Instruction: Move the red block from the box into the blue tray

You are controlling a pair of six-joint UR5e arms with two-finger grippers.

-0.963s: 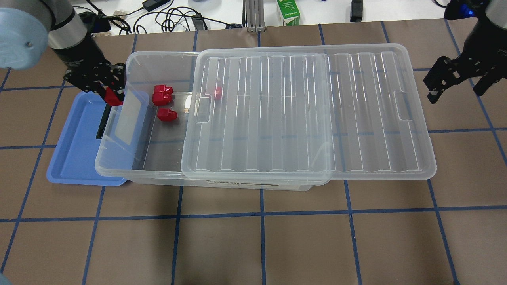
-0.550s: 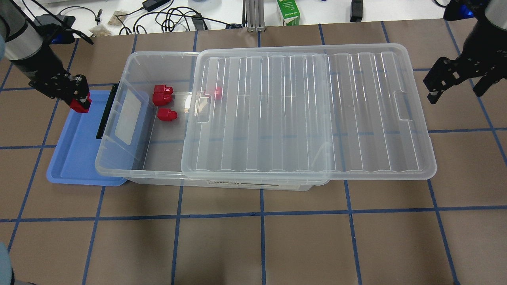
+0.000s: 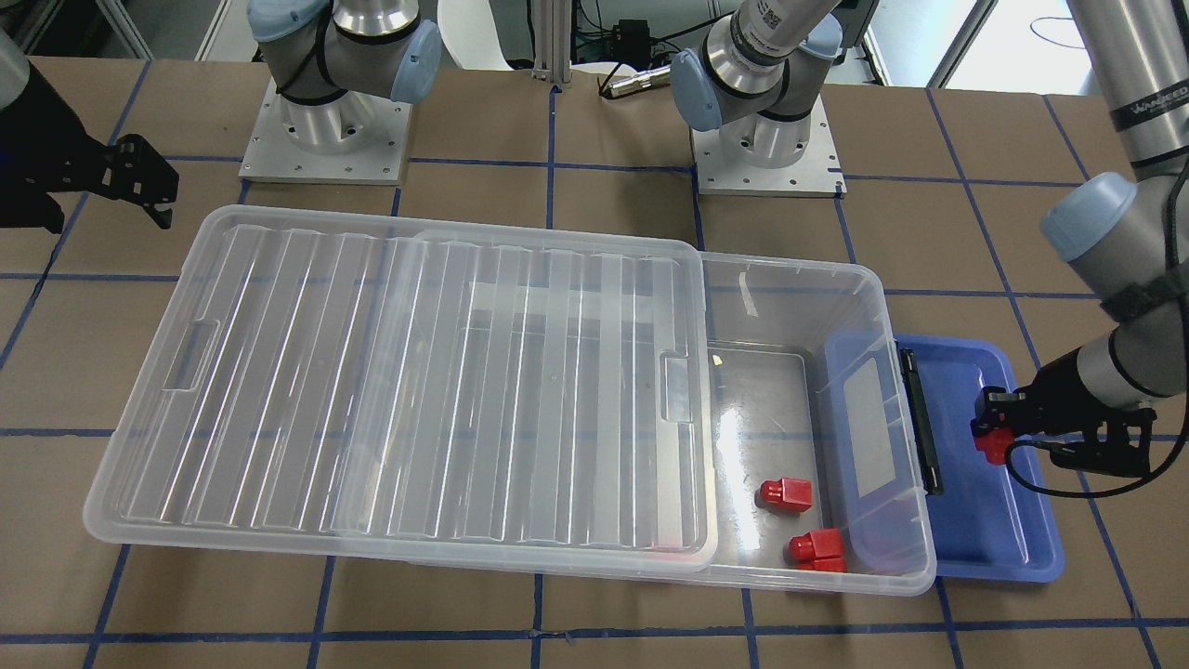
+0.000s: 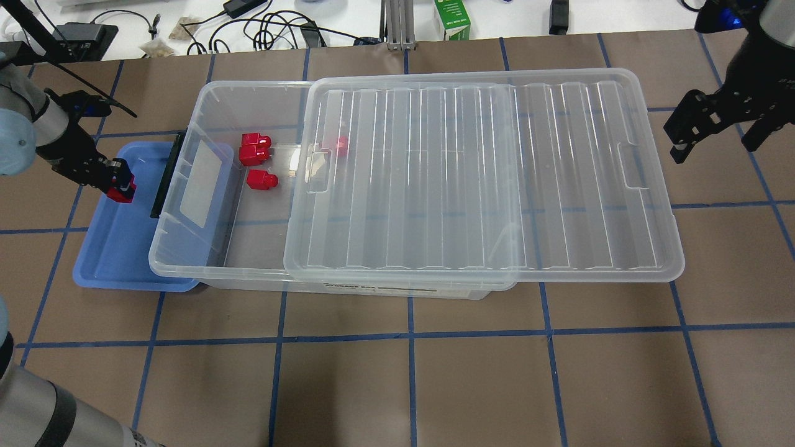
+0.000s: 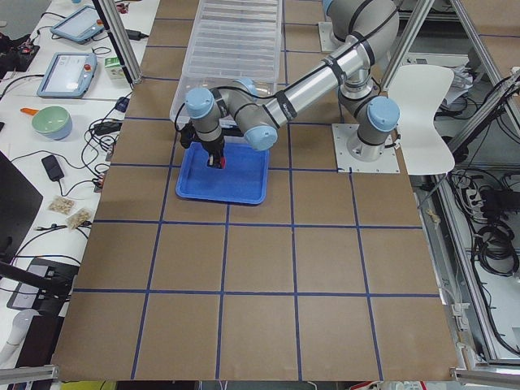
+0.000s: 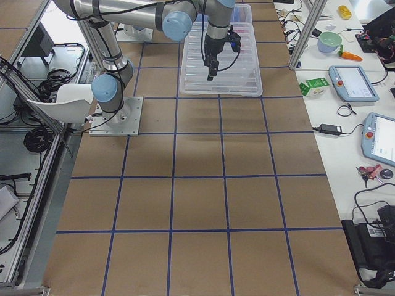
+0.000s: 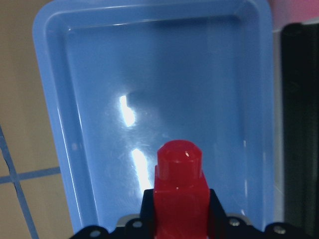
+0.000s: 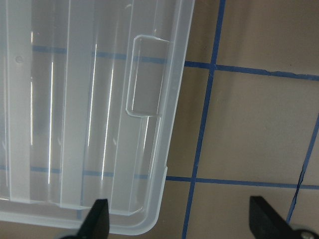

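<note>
My left gripper (image 4: 120,187) is shut on a red block (image 4: 119,195) and holds it low over the blue tray (image 4: 118,248), near its left rim. The held block also shows in the front view (image 3: 990,446) and in the left wrist view (image 7: 180,194), stub forward above the tray floor (image 7: 149,74). The clear box (image 4: 217,248) stands beside the tray, its ribbed lid (image 4: 484,180) slid to the right. Two red blocks (image 4: 254,152) lie in the open end, and one more shows dimly under the lid. My right gripper (image 4: 714,133) is open and empty beyond the lid's right end.
The box's black clip (image 4: 166,177) overhangs the tray's right side. Cables and a green carton (image 4: 452,18) lie past the table's far edge. In the right wrist view the lid's corner and handle recess (image 8: 144,74) lie below the open fingers.
My left gripper carried the red block out of the box, leftward over the tray, then nearer and lower. The right arm has not moved.
</note>
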